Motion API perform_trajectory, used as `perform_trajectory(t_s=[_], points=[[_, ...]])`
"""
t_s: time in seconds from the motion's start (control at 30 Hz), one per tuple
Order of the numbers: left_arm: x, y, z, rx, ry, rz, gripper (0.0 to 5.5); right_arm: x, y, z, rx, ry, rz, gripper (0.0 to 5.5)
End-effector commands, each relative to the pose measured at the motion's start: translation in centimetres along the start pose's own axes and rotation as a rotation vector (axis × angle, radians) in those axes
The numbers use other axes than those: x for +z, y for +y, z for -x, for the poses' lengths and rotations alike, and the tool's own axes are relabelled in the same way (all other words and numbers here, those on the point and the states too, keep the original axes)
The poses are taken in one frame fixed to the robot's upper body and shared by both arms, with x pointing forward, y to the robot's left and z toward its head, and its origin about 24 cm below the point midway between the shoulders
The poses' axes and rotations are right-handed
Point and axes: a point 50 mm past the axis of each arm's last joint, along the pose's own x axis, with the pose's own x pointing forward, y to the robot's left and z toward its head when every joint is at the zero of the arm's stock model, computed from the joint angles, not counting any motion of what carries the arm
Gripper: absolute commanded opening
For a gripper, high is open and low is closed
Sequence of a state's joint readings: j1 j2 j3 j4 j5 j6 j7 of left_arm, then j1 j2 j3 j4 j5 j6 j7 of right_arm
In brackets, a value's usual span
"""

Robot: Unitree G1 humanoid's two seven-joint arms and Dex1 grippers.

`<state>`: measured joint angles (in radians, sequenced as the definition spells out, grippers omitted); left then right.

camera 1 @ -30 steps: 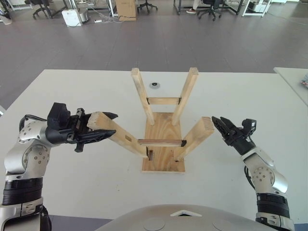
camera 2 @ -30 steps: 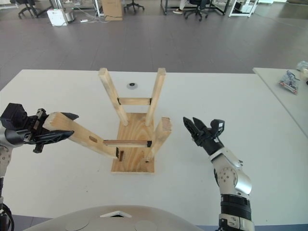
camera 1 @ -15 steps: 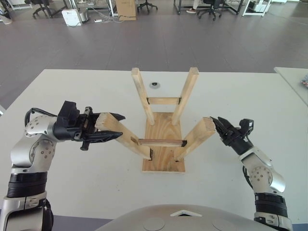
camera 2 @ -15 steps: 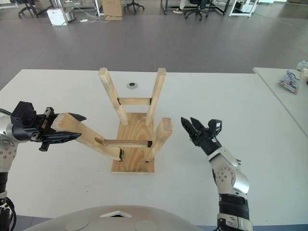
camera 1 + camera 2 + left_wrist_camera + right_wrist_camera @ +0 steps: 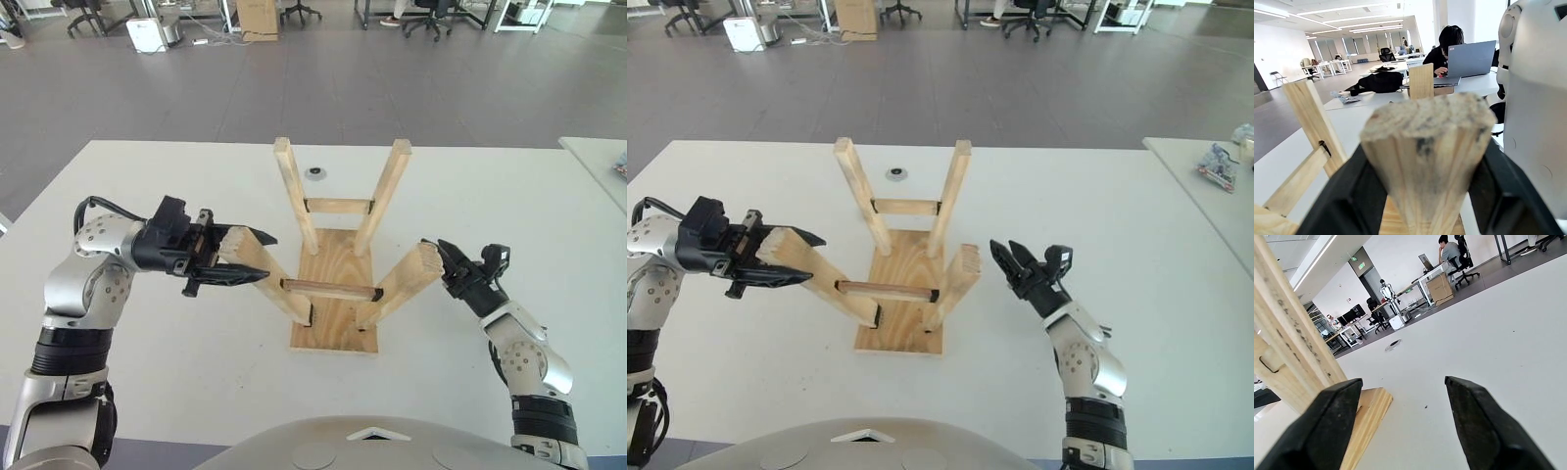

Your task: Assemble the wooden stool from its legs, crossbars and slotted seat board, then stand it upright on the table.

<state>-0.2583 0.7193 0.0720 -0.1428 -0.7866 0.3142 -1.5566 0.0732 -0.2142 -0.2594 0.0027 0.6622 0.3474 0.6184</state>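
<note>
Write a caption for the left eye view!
Left gripper grips a leg of the upturned stool; right gripper open beside it.

stool (image 5: 333, 289) | upside down (seat board (image 5: 338, 335) flat on table (image 5: 176, 176)) | 4 legs (image 5: 384, 196) up, front 2 splayed | 2 crossbars (image 5: 338, 206)

- There's the stool (image 5: 333, 294): pale bare wood, matt, unvarnished.
- Cut end of the leg (image 5: 1425, 142): rough-sawn, grainy.
- And the desk (image 5: 176, 392): smooth, white, matt.
- On the left pincer (image 5: 266, 258) and right pincer (image 5: 1005, 251): matt black plastic.
</note>
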Motion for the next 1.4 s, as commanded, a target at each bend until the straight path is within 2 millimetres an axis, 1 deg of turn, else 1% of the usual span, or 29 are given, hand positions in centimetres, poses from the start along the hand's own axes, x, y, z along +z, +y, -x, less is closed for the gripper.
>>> perform_trajectory(t_s=[0.03,0.13,0.2,0.33,0.43,0.57,0.7,0.8,0.9,0.97,1.03,1.07,1.13,1.23,1.3,1.4], points=[[-1.5,0.0,-0.7,-0.004,0.113,0.050,2.04,-1.1,0.7,0.0,0.008,0.030,0.007,3.16],[-2.3,-0.4,-0.8,0.012,0.184,0.079,2.04,-1.8,1.0,-0.1,0.015,0.056,0.022,3.16],[-2.8,-0.5,-0.9,0.025,0.228,0.114,2.04,-3.1,1.2,-0.4,0.015,0.129,0.061,3.16],[-2.8,-0.2,-1.5,0.031,0.258,0.152,2.04,-5.7,1.4,-1.2,0.030,0.282,0.093,3.16],[-2.8,0.1,-2.2,0.023,0.279,0.186,2.04,-6.8,2.0,-1.9,0.062,0.327,0.103,3.16],[-3.6,0.1,-3.0,0.013,0.349,0.242,2.04,-7.1,2.9,-2.8,0.107,0.344,0.124,3.16],[-4.6,-0.1,-3.3,0.034,0.416,0.285,2.04,-7.4,3.4,-3.0,0.151,0.385,0.199,3.16],[-6.7,-1.4,-3.0,0.084,0.488,0.374,2.04,-7.7,4.0,-3.2,0.167,0.390,0.199,3.16],[-9.0,-3.3,-2.8,0.127,0.550,0.446,2.04,-8.0,4.2,-3.1,0.168,0.396,0.196,3.16],[-10.0,-4.7,-3.1,0.146,0.569,0.498,2.04,-8.0,4.2,-3.0,0.163,0.395,0.193,3.16],[-10.3,-5.5,-3.4,0.150,0.566,0.540,2.04,-7.9,4.3,-3.0,0.159,0.392,0.190,3.16],[-10.3,-5.5,-3.7,0.162,0.560,0.558,2.04,-8.0,4.3,-3.0,0.157,0.390,0.187,3.16],[-10.3,-5.5,-4.0,0.188,0.571,0.574,2.04,-8.0,4.4,-3.0,0.157,0.389,0.184,3.16],[-10.6,-5.5,-4.6,0.205,0.615,0.542,2.04,-8.3,4.7,-2.9,0.166,0.396,0.183,3.16],[-10.8,-5.4,-4.9,0.209,0.606,0.554,2.04,-8.7,4.9,-2.8,0.172,0.404,0.180,3.16],[-11.0,-5.2,-4.7,0.225,0.600,0.552,2.04,-9.2,5.2,-2.6,0.184,0.419,0.171,3.16]])
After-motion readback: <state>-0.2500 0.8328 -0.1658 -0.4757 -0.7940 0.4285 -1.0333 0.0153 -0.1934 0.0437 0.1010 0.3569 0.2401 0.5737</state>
